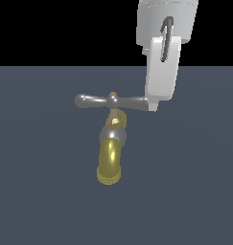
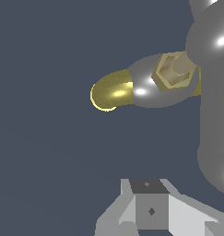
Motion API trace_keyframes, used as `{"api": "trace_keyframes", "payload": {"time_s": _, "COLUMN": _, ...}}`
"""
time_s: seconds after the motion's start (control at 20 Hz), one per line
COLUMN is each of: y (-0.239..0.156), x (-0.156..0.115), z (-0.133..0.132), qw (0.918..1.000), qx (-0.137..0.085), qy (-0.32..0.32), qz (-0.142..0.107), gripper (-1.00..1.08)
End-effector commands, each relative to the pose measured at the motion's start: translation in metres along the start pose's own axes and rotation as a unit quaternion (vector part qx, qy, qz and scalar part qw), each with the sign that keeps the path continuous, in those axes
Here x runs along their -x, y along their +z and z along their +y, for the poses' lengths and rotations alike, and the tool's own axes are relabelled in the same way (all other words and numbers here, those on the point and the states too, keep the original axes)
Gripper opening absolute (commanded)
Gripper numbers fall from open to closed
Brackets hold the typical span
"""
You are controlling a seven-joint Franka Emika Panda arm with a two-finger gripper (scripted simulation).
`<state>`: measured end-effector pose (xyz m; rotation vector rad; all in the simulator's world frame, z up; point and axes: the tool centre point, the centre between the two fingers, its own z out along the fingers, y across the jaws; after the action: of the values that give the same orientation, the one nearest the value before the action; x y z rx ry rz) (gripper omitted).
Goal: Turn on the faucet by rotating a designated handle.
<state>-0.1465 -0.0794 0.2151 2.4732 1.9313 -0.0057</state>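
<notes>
The faucet [image 1: 111, 143] stands on the dark floor, its gold spout [image 1: 109, 165] pointing toward the camera in the exterior view. Its grey crossbar handle [image 1: 96, 101] lies level on top. My gripper [image 1: 154, 103] hangs upright at the exterior view's right end of the handle and covers that arm's tip. Only one broad white finger [image 1: 161, 72] shows there, so the gap is hidden. In the wrist view I look down on the gold spout [image 2: 111, 92], the silver body [image 2: 143, 90], the brass stem [image 2: 173, 69] and the handle [image 2: 215, 106], with my gripper [image 2: 150, 193] beside that arm.
A plain dark grey floor [image 1: 41, 191] spreads around the faucet, with a black background behind it. No other objects are in view.
</notes>
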Motion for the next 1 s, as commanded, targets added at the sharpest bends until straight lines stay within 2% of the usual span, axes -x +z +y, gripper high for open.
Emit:
{"api": "trace_keyframes", "payload": {"time_s": 0.0, "y": 0.007, "x": -0.001, "z": 0.004, "qw": 0.9999, "qx": 0.000, "qy": -0.017, "qz": 0.000, "gripper": -1.00}}
{"api": "trace_keyframes", "payload": {"time_s": 0.75, "y": 0.018, "x": -0.005, "z": 0.010, "qw": 0.9990, "qx": 0.000, "qy": -0.045, "qz": 0.002, "gripper": -1.00}}
{"api": "trace_keyframes", "payload": {"time_s": 0.95, "y": 0.018, "x": -0.005, "z": 0.021, "qw": 0.9990, "qx": 0.000, "qy": -0.045, "qz": 0.002, "gripper": -1.00}}
